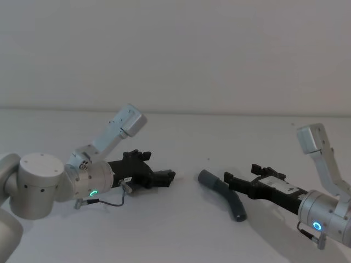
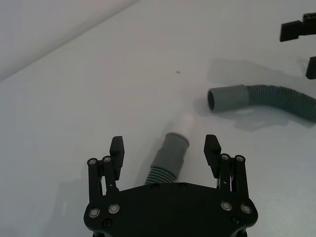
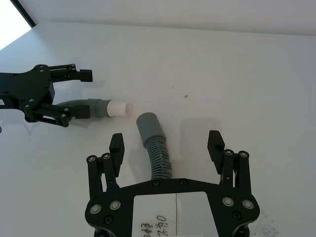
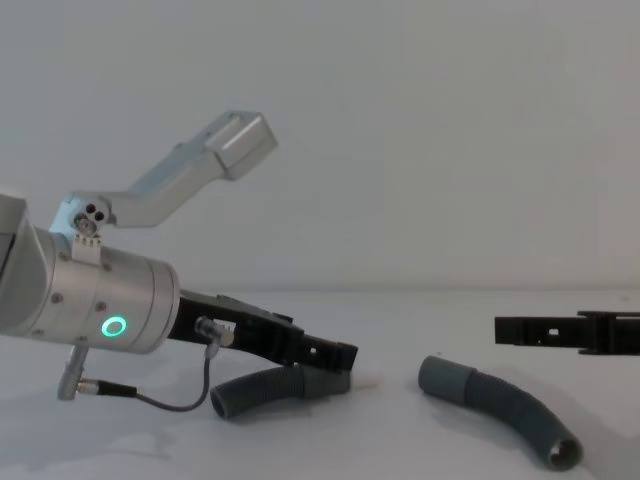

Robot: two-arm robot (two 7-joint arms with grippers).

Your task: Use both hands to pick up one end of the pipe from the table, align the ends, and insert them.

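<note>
— Two pieces of pipe, both lying on the table (image 1: 181,235), cuffs turned toward each other with a gap between. How should the grasp go?

— Well, the left gripper (image 2: 165,144) has its fingers spread either side of the shorter piece (image 2: 159,174), near its smooth cuff (image 2: 174,148). The right gripper (image 3: 166,142) is spread the same way over the longer piece (image 3: 159,160). I'd close on the ribs just behind each cuff, leaving the ends free to mate.

— Low enough to bite?

— Hard to judge. From the chest view, the left fingers may sit slightly above the hose.

— Materials?

— Dark grey corrugated hose, curved and probably springy, so expect flex on lifting. The short cuff ends in a narrower white tip (image 2: 186,123). The wide cuff (image 3: 148,124) is hollow, likely the socket.
</note>
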